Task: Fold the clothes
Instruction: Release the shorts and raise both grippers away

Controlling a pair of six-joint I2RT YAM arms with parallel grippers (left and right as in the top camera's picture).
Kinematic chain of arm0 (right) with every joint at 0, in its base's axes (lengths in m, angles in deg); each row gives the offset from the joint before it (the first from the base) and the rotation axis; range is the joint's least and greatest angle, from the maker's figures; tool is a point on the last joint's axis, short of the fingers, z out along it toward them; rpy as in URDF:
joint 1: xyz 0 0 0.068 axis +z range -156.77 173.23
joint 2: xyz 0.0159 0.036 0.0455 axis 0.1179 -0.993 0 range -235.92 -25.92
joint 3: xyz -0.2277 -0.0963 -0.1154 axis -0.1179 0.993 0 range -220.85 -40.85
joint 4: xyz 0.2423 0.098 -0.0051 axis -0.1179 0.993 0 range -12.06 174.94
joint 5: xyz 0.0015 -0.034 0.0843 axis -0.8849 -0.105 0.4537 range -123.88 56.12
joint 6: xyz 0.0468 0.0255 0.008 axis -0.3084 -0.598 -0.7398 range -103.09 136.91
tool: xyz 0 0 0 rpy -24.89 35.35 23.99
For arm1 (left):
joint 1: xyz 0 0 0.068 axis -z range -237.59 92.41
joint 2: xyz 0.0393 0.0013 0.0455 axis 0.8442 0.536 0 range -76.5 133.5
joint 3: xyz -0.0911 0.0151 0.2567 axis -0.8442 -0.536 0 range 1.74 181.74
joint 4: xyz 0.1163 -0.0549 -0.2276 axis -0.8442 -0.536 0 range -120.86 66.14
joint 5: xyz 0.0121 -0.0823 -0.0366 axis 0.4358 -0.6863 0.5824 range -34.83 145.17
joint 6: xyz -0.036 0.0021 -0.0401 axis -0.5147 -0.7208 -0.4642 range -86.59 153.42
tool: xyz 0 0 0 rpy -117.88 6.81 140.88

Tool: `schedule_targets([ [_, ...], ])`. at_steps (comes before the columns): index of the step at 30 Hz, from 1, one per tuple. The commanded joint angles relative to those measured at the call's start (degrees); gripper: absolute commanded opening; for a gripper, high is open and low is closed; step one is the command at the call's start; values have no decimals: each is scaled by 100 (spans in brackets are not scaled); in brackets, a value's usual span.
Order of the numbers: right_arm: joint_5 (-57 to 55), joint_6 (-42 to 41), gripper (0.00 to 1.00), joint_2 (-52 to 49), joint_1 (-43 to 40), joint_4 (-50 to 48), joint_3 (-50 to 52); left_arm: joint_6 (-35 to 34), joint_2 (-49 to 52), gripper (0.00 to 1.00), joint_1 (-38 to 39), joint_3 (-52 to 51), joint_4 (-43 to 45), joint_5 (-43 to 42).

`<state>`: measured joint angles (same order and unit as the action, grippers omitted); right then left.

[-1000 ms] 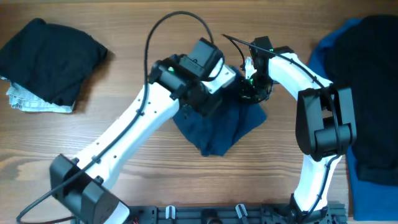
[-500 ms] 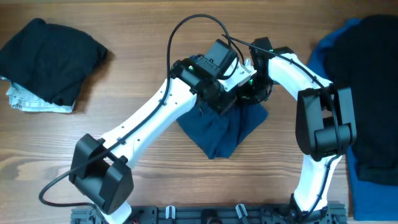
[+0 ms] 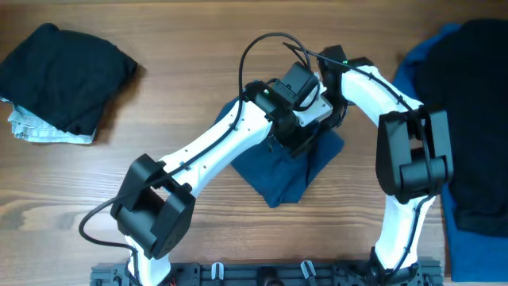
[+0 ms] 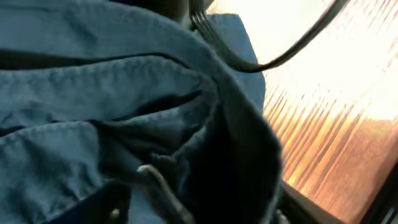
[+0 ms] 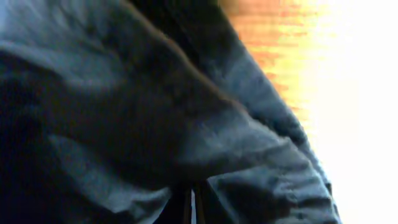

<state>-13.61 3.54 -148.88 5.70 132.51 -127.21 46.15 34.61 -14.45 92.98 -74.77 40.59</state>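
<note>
The dark navy-blue seamed fabric garment (image 3: 278, 179) lies bunched near the middle of the wooden worktop (image 3: 159, 48), a little toward its right edge. It forms a rumpled, roughly diamond-shaped heap whose lower point aims at the near edge. Through my left wrist camera its cloth (image 4: 93, 93) fills most of the view in soft ridges with a stitched seam running across, and a black cable (image 4: 298, 37) crosses the bright wood beyond. My left gripper (image 3: 305, 137) is well above the table at the heap's far part, and its fingers are opening. My right gripper (image 3: 332, 107) is at the heap's far right corner, clamped tight with the navy fabric (image 5: 155, 124) pinched in it. A folded black garment (image 3: 67, 75) rests on a pale grey-white piece (image 3: 44, 131) at the far left corner. A royal blue cloth (image 3: 413, 71) with another black garment (image 3: 468, 119) on it lies along the right edge. Compared with a second ago, my left arm has swung well to the right, so its wrist now crowds against my right one. The navy heap has stayed in about the same place and looks about as wide. My right arm and both side piles have not moved.
</note>
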Motion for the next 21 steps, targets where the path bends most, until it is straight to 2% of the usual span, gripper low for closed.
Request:
schedule_targets([
  [1, -404, -2, 5, 61, -251, 387, -796, 35, 24, 72, 37, -15, 116, -105],
  [4, -885, -7, 11, 450, -610, 817, -1320, -31, 22, 74, 37, -11, 328, -105],
  [8, -820, 39, 20, 1250, -1021, 1069, -1440, -313, -55, 75, 37, 269, 557, -271],
  [10, -570, 376, 20, 1606, -1029, 1250, -1440, -520, -120, 80, 7, 535, 573, -256],
  [12, 42, 758, 20, 1893, -960, 1530, -1440, -1032, -144, 77, -162, 763, 575, -4],
  [13, 260, 859, 16, 1965, -925, 1665, -1440, -1397, -151, 71, -339, 804, 573, 236],
  [14, 431, 883, 11, 1991, -909, 1818, -1440, -1655, -151, 59, -516, 804, 555, 350],
  [15, 590, 885, 4, 1989, -903, 1967, -1436, -1871, -149, 37, -732, 804, 501, 378],
  [16, 793, 887, 4, 1987, -890, 2033, -1360, -2039, -146, 18, -962, 804, 433, 376],
  [17, 953, 894, 4, 1987, -890, 2031, -1261, -2194, -146, 4, -1231, 804, 352, 374],
  [21, 1504, 1182, 4, 1982, -817, 1784, -710, -2350, -144, 4, -1996, 800, 114, 251],
])
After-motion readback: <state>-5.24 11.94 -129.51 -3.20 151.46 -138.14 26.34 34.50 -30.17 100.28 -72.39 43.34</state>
